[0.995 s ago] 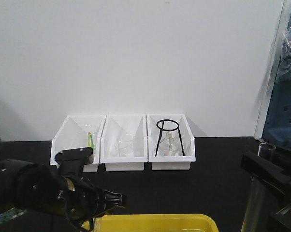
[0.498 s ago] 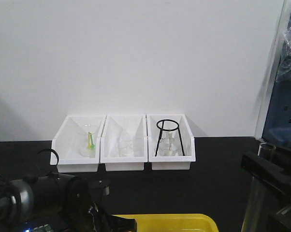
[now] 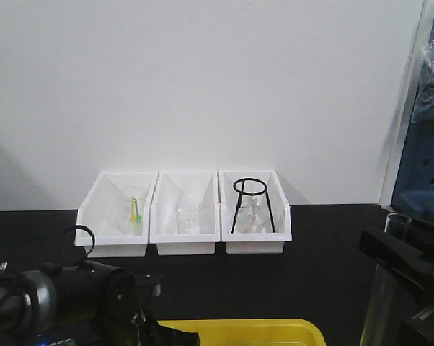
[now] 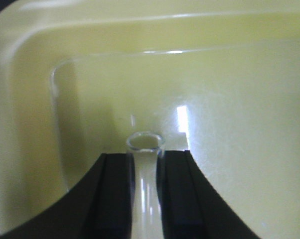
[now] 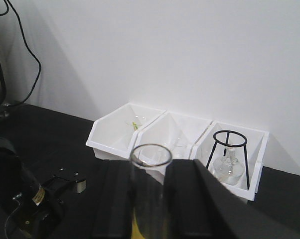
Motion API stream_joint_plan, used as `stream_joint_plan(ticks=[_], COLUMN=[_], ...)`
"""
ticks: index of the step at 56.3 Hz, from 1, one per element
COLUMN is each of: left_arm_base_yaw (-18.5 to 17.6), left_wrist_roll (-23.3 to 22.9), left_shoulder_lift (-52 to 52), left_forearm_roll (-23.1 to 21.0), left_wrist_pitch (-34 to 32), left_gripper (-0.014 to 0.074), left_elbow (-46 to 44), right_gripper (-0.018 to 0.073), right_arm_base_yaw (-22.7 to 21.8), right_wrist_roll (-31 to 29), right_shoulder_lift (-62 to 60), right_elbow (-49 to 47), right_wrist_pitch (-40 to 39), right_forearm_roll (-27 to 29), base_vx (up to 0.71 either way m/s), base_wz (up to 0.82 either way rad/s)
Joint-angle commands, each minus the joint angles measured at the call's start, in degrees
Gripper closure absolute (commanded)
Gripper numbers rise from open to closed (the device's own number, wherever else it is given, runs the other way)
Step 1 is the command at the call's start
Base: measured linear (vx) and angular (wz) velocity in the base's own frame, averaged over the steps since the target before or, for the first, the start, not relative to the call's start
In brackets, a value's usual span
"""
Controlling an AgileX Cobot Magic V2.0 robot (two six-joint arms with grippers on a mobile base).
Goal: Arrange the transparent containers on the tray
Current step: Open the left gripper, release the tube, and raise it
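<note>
Bright even light, white glare on the soft-focus tray [image 4: 239, 164], faint wall [image 3: 202, 86] shadows.

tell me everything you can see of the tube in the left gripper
The test tube is a slender clear glass cylinder with a plain open round rim, seemingly empty. It is clamped between the left gripper's two black fingers, rim poking just past them, over the yellow tray near a rounded corner. Whether it touches the tray floor cannot be told.

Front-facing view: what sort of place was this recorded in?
Most likely a lab-style bench mock-up. Three white bins against a plain wall hold glassware, one a flask under a black wire tripod; the left gripper and right gripper each grip a glass test tube, the left over a yellow tray.
</note>
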Motion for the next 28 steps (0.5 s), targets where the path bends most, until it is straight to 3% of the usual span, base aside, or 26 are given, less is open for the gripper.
stream_joint_plan(ticks=[1, 11, 21, 28], left_arm_base_yaw=[-0.3, -0.3, -0.1, -0.1], left_wrist_roll=[-0.4, -0.4, -0.2, 0.3], left_shoulder_lift=[-2.8, -2.8, -3.2, -5.2], left_forearm_roll=[0.1, 1.5, 2.0, 4.6], left_wrist_pitch=[-0.9, 0.3, 2.7, 4.8], left_gripper=[0.0233, 0.0164, 0.0163, 0.0163], left_elbow=[-1.6, -1.6, -3.2, -6.6], right_gripper=[0.0571, 0.0571, 0.0571, 0.0571], right_arm_base_yaw=[-0.2, -0.2, -0.2, -0.2], right_wrist_roll=[-0.3, -0.3, -0.2, 0.4], right_shoulder_lift=[0.0, 0.0, 0.0, 0.0], right_elbow=[-1.5, -1.5, -1.5, -1.5], right_wrist_pitch=[1.0, 1.0, 0.6, 0.6], right_forearm_roll=[-1.6, -1.6, -1.6, -1.6], base_vx=[0.0, 0.0, 0.0, 0.0], base_wz=[0.0, 0.0, 0.0, 0.0])
